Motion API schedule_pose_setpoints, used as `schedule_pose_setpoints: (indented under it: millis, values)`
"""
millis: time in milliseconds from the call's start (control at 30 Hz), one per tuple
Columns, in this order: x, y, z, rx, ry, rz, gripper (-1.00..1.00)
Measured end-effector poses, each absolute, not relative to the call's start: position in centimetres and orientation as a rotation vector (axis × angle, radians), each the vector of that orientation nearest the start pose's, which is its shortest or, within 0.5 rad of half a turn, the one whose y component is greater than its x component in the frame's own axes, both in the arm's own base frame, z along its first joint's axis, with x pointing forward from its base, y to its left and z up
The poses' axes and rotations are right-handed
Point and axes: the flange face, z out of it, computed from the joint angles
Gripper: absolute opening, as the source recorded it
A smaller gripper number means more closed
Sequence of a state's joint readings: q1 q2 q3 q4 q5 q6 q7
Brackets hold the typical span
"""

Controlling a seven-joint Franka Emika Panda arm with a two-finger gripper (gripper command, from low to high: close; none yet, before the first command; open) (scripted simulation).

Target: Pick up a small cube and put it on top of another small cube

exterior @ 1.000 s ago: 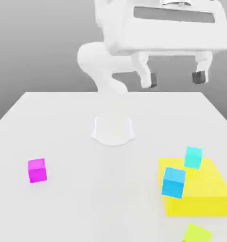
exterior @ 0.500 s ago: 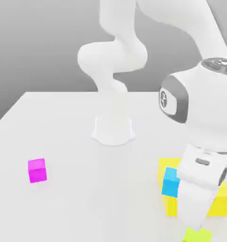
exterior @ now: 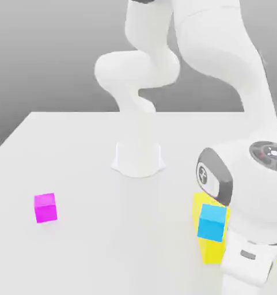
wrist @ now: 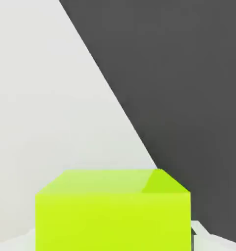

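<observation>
Arm (exterior: pixel 250 196) is lower now, at the exterior view's near side of the yellow block (exterior: pixel 211 249), fingers (wrist: pixel 206 242) closed on the lime cube (wrist: pixel 113 220) there. Lift straight up past the block before traversing, then lower level, centred over the target cube.

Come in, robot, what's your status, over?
Pincer shut on green cube. Blue cube on yellow block, magenta cube well apart. Nothing seen blocking green cube.

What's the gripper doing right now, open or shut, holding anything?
Gripper: closed on the yellow-green cube, which sits between its fingers in the hand view.
</observation>
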State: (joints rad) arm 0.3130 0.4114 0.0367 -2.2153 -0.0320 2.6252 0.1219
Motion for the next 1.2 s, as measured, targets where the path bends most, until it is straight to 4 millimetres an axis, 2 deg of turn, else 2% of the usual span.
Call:
schedule_pose_setpoints:
  millis: [100, 167, 300, 333, 367, 400, 433, 467, 600, 667, 733, 933, 1167, 1200]
  values:
    - [52.0, 11.9, 21.5, -3.168, -0.318, -0.019, -1.0]
    - [51.5, 6.8, 22.7, -3.197, -0.256, -0.025, -1.0]
    - [48.6, -3.2, 24.8, -3.239, -0.117, -0.02, -1.0]
    - [47.4, -6.1, 25.2, -3.245, -0.065, -0.016, -1.0]
    - [45.7, -10.1, 25.6, -3.249, 0.028, -0.009, -1.0]
    - [43.4, -13.8, 26.1, -3.249, 0.106, 0.0, -1.0]
    - [40.3, -17.9, 26.4, -3.242, 0.196, 0.01, -1.0]
    - [37.7, -20.2, 26.6, -3.231, 0.242, 0.016, -1.0]
    - [29.8, -23.8, 26.1, -3.171, 0.313, 0.018, -1.0]
    - [26.5, -24.6, 25.4, -3.13, 0.353, 0.008, -1.0]
    - [25.8, -24.6, 24.5, -3.101, 0.357, 0.001, -1.0]
    - [25.9, -24.4, 21.8, -3.063, 0.349, -0.009, -1.0]
    - [25.5, -24.6, 18.9, -3.098, 0.36, -0.003, -1.0]
    - [25.4, -24.7, 18.6, -3.109, 0.362, -0.001, 1.0]
